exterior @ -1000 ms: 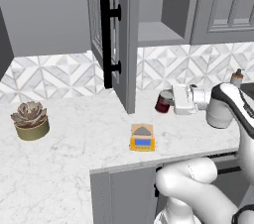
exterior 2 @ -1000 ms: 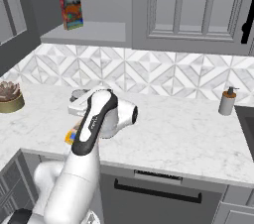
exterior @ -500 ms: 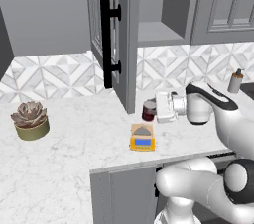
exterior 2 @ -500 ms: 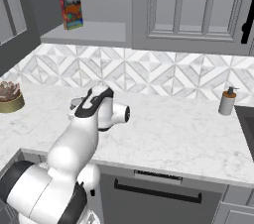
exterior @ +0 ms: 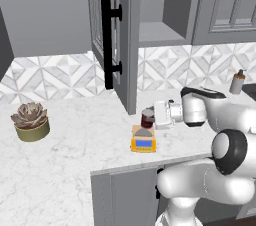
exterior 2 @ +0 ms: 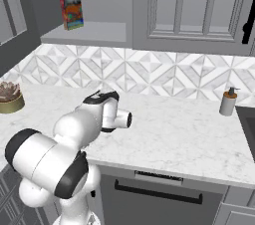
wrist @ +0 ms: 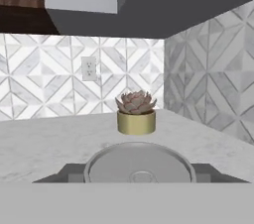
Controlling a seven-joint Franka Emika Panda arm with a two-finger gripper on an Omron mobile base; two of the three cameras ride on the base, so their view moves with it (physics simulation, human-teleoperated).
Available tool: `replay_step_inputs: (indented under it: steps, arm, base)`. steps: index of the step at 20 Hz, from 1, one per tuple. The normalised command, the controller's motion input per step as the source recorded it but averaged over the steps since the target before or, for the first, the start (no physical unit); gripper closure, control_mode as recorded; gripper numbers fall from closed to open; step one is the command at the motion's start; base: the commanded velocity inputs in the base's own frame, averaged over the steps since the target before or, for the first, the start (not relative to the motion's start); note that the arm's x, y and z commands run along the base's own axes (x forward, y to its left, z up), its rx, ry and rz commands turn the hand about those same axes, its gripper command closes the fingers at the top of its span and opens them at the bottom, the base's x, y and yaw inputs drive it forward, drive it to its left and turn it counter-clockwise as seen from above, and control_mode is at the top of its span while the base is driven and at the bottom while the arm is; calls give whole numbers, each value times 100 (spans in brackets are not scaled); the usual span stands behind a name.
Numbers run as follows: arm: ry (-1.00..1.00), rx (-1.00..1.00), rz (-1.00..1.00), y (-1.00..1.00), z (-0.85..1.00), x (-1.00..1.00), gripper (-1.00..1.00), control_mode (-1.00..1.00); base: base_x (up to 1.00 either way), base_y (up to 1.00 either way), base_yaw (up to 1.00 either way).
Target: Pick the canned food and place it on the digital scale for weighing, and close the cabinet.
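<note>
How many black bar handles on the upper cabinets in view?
2. One long black bar handle on the open cabinet door in the left base view; another black handle at the right edge of the right base view. Others may be hidden.

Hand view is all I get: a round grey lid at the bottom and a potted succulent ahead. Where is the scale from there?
Observer: In the left base view, the digital scale lies on the counter near its front edge. The canned food meets its far edge in the picture. I cannot tell whether it hangs over the plate.
Operator: Is the can held?
Observer: Yes, the tool grips it upright, from the side.
Operator: And the cabinet?
Observer: The cabinet door stands open, its black bar handle facing the camera, up and to the left of the can.
</note>
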Motion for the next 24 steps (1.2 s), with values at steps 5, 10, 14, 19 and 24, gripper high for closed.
replay_step_inputs:
  steps: [5, 10, 14, 19, 24]
  arm:
    - [16, -8, 0, 12, -26, 13, 100, -100]
    - [5, -7, 0, 7, -37, 6, 100, -100]
    - [-4, 0, 0, 0, -36, 3, 100, -100]
    - [-1, 0, 0, 3, -36, 11, 100, -100]
    - [0, 0, 0, 14, -35, -11, -100, -100]
  base:
    - [0, 0, 0]
    - [0, 0, 0]
    - [0, 0, 0]
    - [0, 0, 0]
    - [0, 0, 0]
